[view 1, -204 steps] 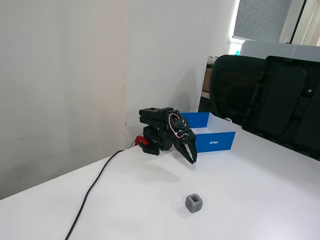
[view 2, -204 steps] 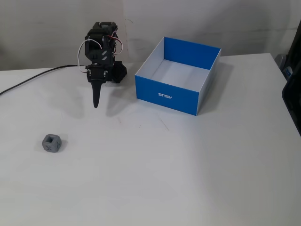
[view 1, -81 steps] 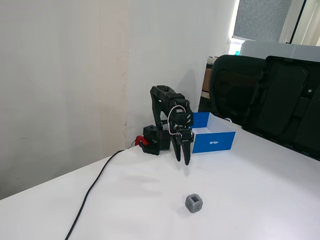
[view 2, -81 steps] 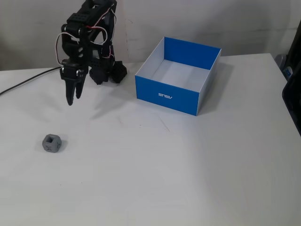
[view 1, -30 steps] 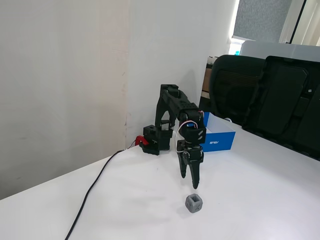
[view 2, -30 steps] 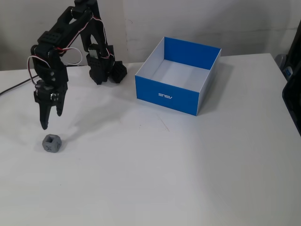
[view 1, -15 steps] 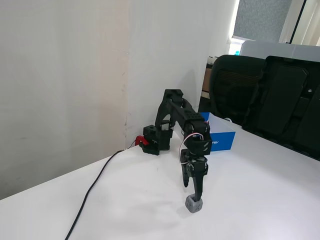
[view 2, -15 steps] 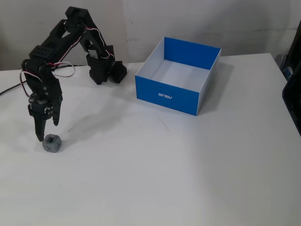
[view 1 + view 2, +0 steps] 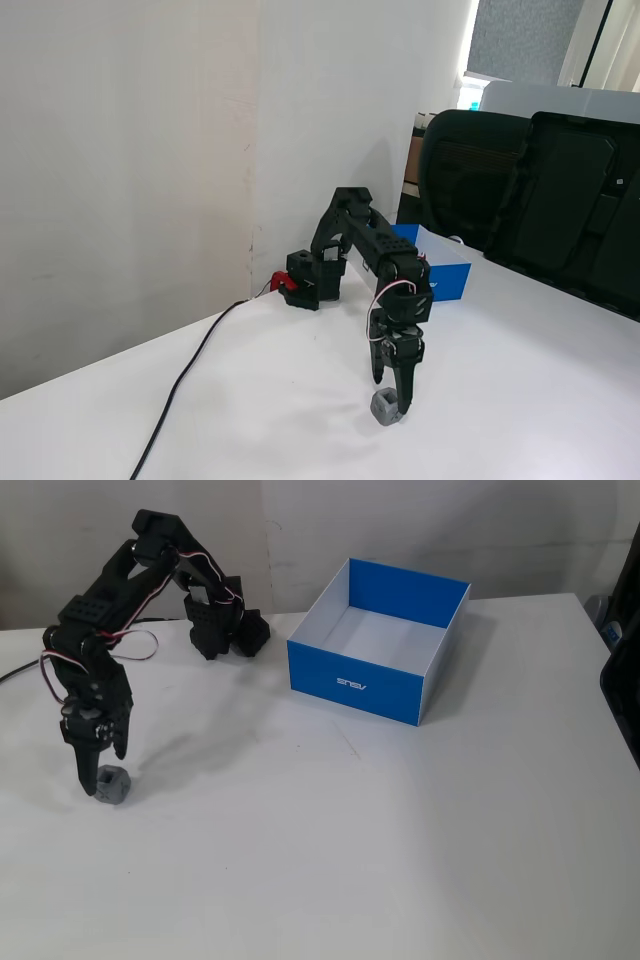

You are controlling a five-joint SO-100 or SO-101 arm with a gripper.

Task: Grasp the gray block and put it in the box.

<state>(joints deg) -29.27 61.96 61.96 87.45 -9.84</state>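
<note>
The gray block (image 9: 113, 785) lies on the white table, far left in one fixed view and near the front (image 9: 384, 408) in the other. My black gripper (image 9: 104, 772) points straight down at it. The long finger's tip rests at table height against the block's left side, and the shorter finger hangs just above the block. The jaws stand slightly apart, so the gripper (image 9: 392, 395) is open around the block. The blue box (image 9: 352, 685) with its white inside stands empty to the right of the arm's base. In the other fixed view the box (image 9: 447, 281) sits partly hidden behind the arm.
The arm's base (image 9: 225, 632) is clamped at the table's back by the wall, and a black cable (image 9: 190, 375) runs from it across the table. Black office chairs (image 9: 530, 190) stand beyond the far table edge.
Over the last second the arm stretched forward and lowered. The gripper came down from just above the block until its long finger reached table height beside it. Block and box have not moved.
</note>
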